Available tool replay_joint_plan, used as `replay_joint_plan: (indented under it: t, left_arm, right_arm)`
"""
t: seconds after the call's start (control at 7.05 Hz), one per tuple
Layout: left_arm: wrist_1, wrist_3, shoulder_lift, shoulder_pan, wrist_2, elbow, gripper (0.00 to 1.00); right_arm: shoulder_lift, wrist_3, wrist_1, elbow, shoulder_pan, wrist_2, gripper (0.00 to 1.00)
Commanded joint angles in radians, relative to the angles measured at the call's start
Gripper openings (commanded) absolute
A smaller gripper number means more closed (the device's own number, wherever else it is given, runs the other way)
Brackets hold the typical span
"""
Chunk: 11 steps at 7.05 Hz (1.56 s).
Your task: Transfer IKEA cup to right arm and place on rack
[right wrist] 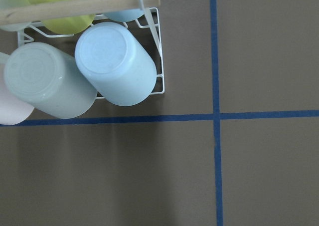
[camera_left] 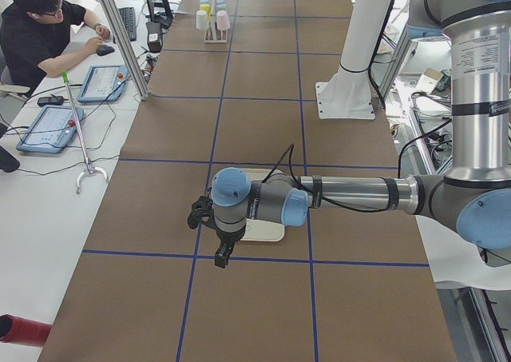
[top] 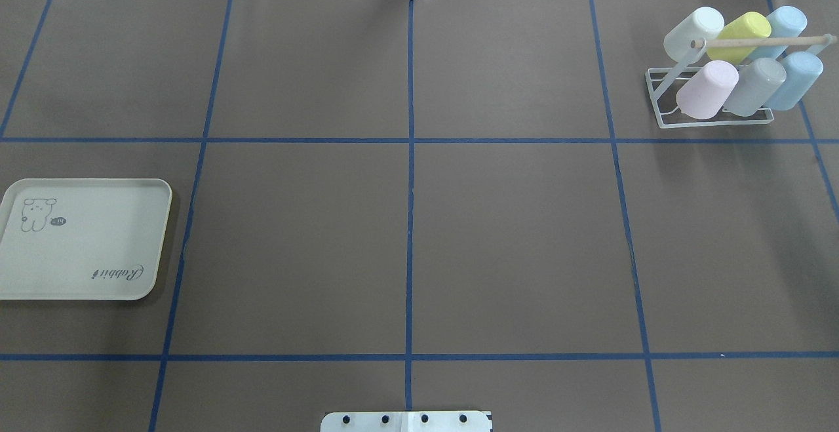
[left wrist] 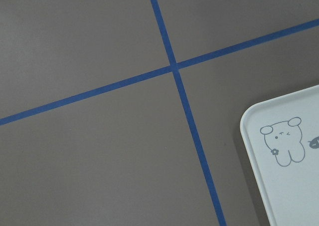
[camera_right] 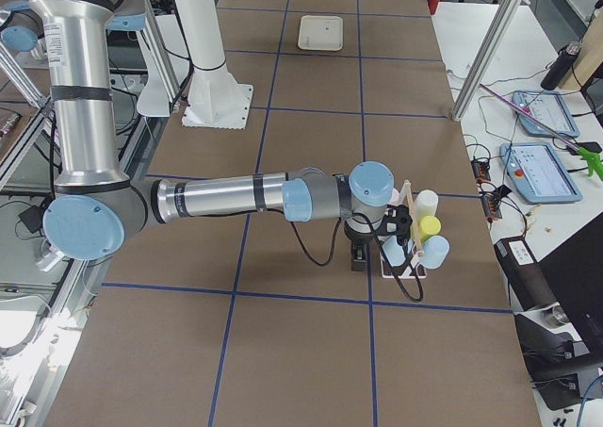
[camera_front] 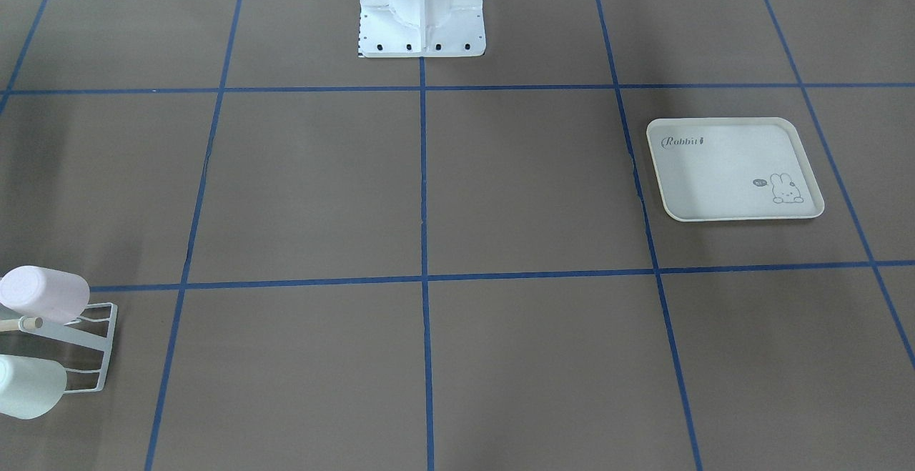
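Six IKEA cups (top: 755, 86) sit tilted, bottoms up, on the white wire rack (top: 653, 98) at the overhead view's 2 o'clock. The pink cup (top: 706, 90), grey cup (top: 754, 88) and near pale-blue cup (top: 796, 79) are in front. The white cup (top: 691, 31), yellow cup (top: 744, 31) and far pale-blue cup (top: 786, 22) are behind, with the wooden rod (top: 767, 41) across them. The right gripper (camera_right: 358, 260) hangs just beside the rack, and the left gripper (camera_left: 221, 258) hangs near the rabbit-print tray (top: 98, 235) at 9 o'clock. I cannot tell how far either claw is open, but both hold nothing.
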Motion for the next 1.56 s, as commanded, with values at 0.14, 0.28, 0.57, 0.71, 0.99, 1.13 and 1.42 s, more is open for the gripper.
replay_joint_plan:
  t: [0.14, 0.28, 0.57, 0.71, 0.99, 1.13, 1.42]
  left_arm:
    - [0.001, 0.0, -0.004, 0.0, 0.005, -0.001, 1.0]
    - [0.003, 0.0, -0.008, 0.0, 0.005, -0.001, 1.0]
    - [0.003, 0.0, -0.011, 0.0, 0.005, -0.001, 1.0]
    - [0.003, -0.002, -0.013, 0.0, 0.003, -0.001, 1.0]
    - [0.004, -0.002, -0.011, 0.0, 0.003, -0.003, 1.0]
    - [0.004, -0.002, -0.014, 0.0, 0.003, -0.003, 1.0]
    - [0.012, -0.003, -0.016, 0.0, 0.006, -0.004, 1.0]
  right_arm:
    - [-0.02, 0.001, -0.012, -0.046, 0.026, -0.029, 1.0]
    - [-0.029, 0.001, -0.009, -0.055, 0.034, -0.027, 1.0]
    - [-0.04, 0.001, -0.005, -0.057, 0.058, -0.02, 1.0]
    - [-0.041, 0.001, -0.004, -0.057, 0.059, -0.018, 1.0]
    - [-0.041, 0.001, -0.002, -0.055, 0.059, -0.017, 1.0]
    - [-0.043, 0.001, -0.002, -0.054, 0.059, -0.015, 1.0]
    - [-0.041, 0.001, -0.001, -0.052, 0.059, -0.013, 1.0]
